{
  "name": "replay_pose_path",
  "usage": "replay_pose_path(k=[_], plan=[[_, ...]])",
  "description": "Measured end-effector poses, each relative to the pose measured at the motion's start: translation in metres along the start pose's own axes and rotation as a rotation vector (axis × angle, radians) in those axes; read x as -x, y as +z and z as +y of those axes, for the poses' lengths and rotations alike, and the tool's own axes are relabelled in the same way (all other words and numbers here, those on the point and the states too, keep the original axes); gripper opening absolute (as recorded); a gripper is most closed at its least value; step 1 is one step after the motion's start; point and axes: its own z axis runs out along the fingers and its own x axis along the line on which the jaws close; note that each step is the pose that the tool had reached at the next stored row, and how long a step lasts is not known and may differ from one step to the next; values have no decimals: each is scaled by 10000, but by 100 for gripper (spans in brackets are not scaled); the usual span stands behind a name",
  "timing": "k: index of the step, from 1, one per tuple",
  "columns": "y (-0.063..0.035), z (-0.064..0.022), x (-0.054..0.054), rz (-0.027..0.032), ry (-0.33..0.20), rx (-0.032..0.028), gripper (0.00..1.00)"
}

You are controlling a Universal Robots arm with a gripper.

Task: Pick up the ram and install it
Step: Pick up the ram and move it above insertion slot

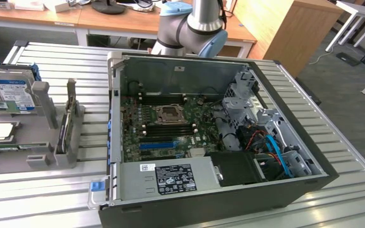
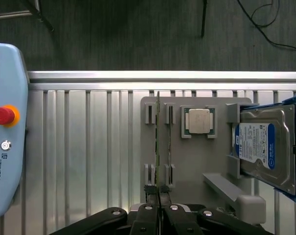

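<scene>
Your ram (image 2: 157, 137) is pinched at one end in the closed gripper (image 2: 158, 192), edge-on over the grey holder (image 2: 196, 161). Watch it: that thin end grip could let it pivot, and you'd jam it crooked at the motherboard (image 1: 135, 137) slot.

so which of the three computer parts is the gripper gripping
The ram, the thin green stick seen edge-on, clamped in the shut gripper. The square processor lies flat in the grey holder, and the hard drive sits at its end.
</scene>
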Motion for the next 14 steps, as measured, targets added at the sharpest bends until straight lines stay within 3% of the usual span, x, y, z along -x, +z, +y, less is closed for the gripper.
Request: replay_pose_path(k=[10,11,14], plan=[[-184,5,3,0,-1,1,12],[-256,7,4,0,-1,1,12],[-307,8,5,0,-1,0,12]])
